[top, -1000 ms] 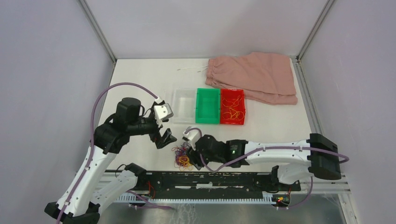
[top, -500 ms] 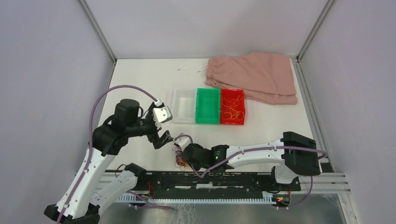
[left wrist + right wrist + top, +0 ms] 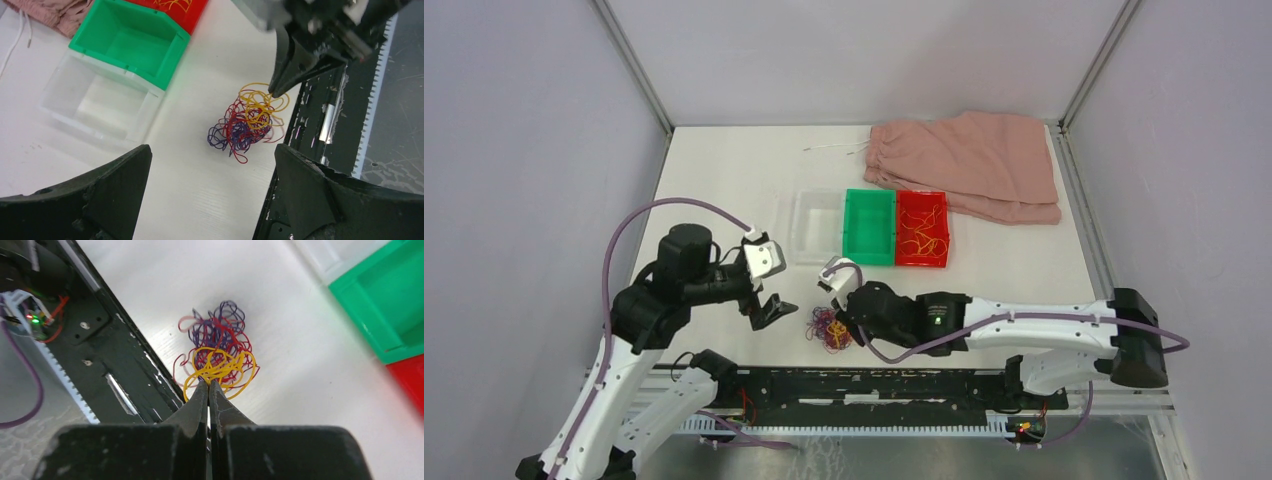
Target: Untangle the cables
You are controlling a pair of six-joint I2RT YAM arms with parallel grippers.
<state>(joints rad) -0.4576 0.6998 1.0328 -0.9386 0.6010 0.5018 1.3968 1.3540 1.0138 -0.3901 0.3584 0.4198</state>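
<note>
The cables point(image 3: 828, 328) form a small clump of yellow-orange, red and dark blue-purple strands on the white table near its front edge. They also show in the left wrist view point(image 3: 247, 122) and the right wrist view point(image 3: 217, 350). My right gripper point(image 3: 842, 320) is shut, its tips pinching yellow loops at the clump's near side point(image 3: 208, 382). From the left wrist camera those same tips point(image 3: 275, 91) are seen meeting the yellow strands. My left gripper point(image 3: 769, 305) is wide open, just left of the clump and above the table, with nothing between its fingers point(image 3: 212, 155).
A clear bin point(image 3: 809, 205), a green bin point(image 3: 868, 195) and a red bin point(image 3: 921, 197) holding yellow-orange strands stand in a row behind the clump. A pink cloth point(image 3: 969, 165) with a white drawstring point(image 3: 834, 148) lies at the back right. A black rail point(image 3: 874, 385) runs along the front edge.
The right gripper closed onto the yellow strands and lifted a little, and the clump shifted slightly right with it. The left arm barely moved, still open.
</note>
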